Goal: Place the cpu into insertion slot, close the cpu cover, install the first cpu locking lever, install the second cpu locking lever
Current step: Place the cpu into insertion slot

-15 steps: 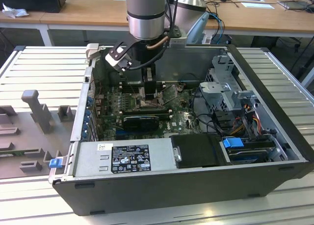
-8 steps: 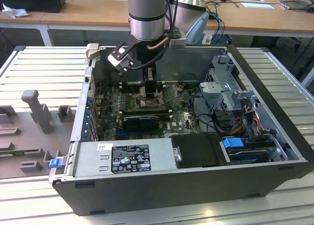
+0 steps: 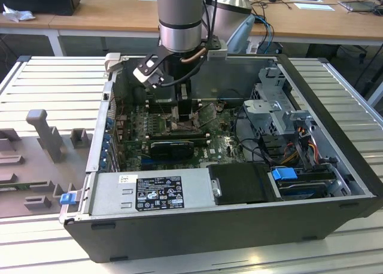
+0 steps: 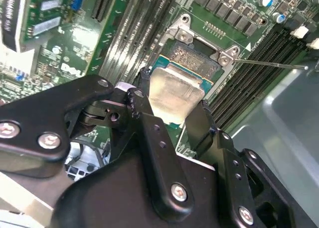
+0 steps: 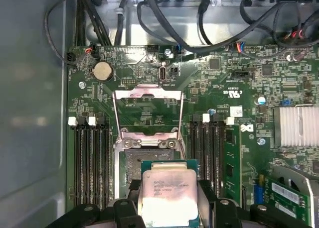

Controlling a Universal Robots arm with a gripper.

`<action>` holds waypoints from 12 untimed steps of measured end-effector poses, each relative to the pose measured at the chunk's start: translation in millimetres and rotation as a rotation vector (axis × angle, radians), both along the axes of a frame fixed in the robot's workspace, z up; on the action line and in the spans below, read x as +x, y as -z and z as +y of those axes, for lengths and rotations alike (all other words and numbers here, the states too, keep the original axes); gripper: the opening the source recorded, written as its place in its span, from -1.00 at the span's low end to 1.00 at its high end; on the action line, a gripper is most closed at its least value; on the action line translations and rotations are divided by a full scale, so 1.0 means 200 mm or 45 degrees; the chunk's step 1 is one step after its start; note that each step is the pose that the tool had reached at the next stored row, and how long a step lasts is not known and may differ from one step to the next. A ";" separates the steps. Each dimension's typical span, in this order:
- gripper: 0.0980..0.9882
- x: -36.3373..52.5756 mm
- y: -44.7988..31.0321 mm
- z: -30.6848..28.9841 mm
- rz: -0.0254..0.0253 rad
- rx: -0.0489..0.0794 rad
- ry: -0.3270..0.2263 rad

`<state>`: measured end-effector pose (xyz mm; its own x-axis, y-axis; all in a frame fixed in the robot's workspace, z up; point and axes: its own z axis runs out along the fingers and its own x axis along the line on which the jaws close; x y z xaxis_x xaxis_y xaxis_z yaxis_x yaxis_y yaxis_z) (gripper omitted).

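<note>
Silvery and flat, the cpu (image 5: 168,188) is gripped by its two opposite edges in the closed pincer (image 5: 169,198). It hangs over the near part of the insertion slot (image 5: 135,163), whose dark centre is partly uncovered. In my judgement the chip is not yet seated, though I cannot tell if one edge touches the rim.

The cpu cover (image 5: 147,92) stands raised on the far side of the slot, so it is not closed. In the second wrist view a thin metal rod (image 4: 269,64), probably one locking lever, sticks out free beside the slot. So all four steps remain to be done, and the first one is in hand.

The chip is nearly square, with no clear long axis. Its pale top faces away from the board, and its edges run about parallel to the slot's rim.
</note>
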<state>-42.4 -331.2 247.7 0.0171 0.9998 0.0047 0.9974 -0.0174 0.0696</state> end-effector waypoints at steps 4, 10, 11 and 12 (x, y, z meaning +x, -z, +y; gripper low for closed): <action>-0.03 0.001 0.040 0.027 0.0001 0.000 0.000; -0.03 0.001 0.147 0.057 0.0000 0.000 0.008; -0.03 0.001 0.163 0.057 0.0001 0.000 0.013; -0.03 0.001 0.176 0.057 -0.0001 0.000 0.021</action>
